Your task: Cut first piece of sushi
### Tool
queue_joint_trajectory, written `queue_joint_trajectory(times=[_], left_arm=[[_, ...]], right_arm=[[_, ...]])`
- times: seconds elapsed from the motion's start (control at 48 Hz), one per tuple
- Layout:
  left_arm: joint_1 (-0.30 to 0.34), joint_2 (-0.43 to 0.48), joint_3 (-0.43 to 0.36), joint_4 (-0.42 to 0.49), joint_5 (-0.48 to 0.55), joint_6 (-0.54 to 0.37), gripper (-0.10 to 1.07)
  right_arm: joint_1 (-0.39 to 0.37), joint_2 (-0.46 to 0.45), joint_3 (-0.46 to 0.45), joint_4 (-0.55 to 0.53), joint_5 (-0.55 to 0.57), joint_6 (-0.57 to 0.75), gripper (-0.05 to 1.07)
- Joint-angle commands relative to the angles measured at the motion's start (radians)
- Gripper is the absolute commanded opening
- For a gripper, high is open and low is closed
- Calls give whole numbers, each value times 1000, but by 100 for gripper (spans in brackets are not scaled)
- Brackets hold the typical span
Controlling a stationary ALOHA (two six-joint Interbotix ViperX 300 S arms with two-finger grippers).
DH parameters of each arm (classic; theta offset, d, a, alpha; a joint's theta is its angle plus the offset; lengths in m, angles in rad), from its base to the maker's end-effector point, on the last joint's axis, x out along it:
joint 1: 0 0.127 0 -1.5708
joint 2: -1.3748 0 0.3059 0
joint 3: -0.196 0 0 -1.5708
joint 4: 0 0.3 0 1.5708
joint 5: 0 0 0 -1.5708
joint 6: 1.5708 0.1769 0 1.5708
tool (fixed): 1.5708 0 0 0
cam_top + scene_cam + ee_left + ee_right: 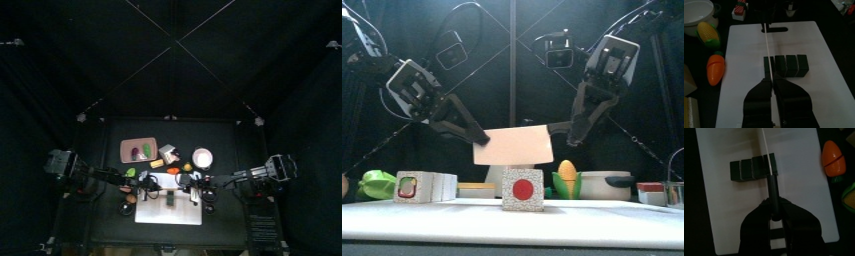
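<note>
A black sushi roll [785,66], scored into several pieces, lies across the white cutting board [817,55]. It also shows in the right wrist view [753,169], and end-on in the front view [524,188] as a white block with a red centre. A pale cleaver [516,146] hangs broadside just above it. My right gripper [774,204] is shut on its black handle [773,183]. My left gripper [771,80] is shut on the blade's other end. Edge-on, the blade [766,50] lines up over the roll's end piece.
A carrot [715,69], a corn cob [707,32] and a white bowl [697,10] lie beside the board. The carrot also shows in the right wrist view [832,157]. A white box [425,185], green toy [378,183] and pot [605,185] stand at table level.
</note>
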Motion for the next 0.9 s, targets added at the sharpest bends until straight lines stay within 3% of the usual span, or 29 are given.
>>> queue_joint_trajectory(times=[0.0, 0.875], left_arm=[[-11, -6, -28, 0, -5, -2, 35], [-21, 9, -34, 0, 29, -2, 35]], right_arm=[[5, -12, -18, 2, -2, 2, 31], [31, 51, -28, 0, 14, 2, 31]])
